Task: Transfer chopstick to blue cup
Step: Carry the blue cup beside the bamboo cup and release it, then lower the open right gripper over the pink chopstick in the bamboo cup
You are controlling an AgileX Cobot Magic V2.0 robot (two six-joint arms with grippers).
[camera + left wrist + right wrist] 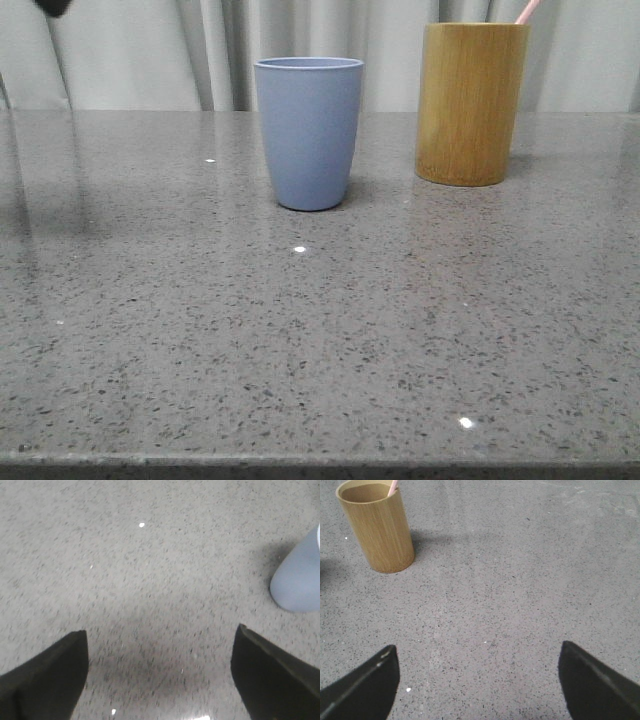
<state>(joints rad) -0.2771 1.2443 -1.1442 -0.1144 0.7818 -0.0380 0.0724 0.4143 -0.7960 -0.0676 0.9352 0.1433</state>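
Two cups stand upright on the grey speckled countertop (320,340) in the front view: the blue cup (309,132) near centre, and a taller bamboo cylinder (470,103) at about 3 o'clock from it, slightly farther back, the two apart. Chopstick (527,11): only its pale pink tip is visible, poking above the bamboo cylinder's rim and leaning toward 1 o'clock; the rest sits hidden inside. Blue cup interior cannot be seen from this angle, but nothing protrudes above its rim. Left gripper (160,675): fingers spread wide, nothing between them, bare counter beneath, with the blue cup's base at roughly 2 o'clock in that wrist picture and well clear of the fingers. Right gripper (479,680): fingers likewise spread, empty, counter below; the bamboo cylinder with the pink stick in it lies toward 11 o'clock, well apart from the fingertips. Progress judgement: transfer not begun. Nothing grasped, chopstick in its source holder. Remaining: reach the cylinder (right arm looks better placed), pinch the exposed tip, lift clear of the rim, carry over, lower into the blue cup, release.
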